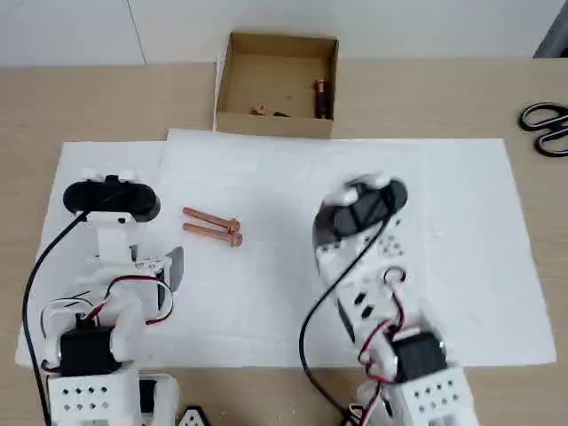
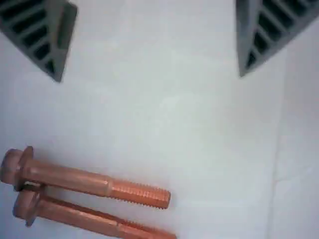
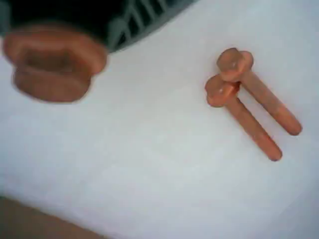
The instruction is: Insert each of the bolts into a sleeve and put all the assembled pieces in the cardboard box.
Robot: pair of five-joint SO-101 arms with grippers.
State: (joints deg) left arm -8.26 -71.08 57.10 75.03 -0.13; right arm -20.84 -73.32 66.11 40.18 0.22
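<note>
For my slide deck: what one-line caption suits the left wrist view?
Open left end effector hovers over white paper, two copper bolts lying side by side nearby.

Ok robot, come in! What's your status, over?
Left gripper open over the paper. Right gripper shut on a copper piece. Two bolts loose on the paper, box behind. Nothing between bolts and box.

Bolts (image 1: 211, 226) on paper (image 1: 284, 302), box (image 1: 275, 125) behind — pieces (image 1: 319, 98) inside

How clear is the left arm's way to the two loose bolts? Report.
Likely yes: the left gripper is open close to the bolts, bare paper between, nothing over them. The right gripper, holding a copper piece, stands apart.
</note>
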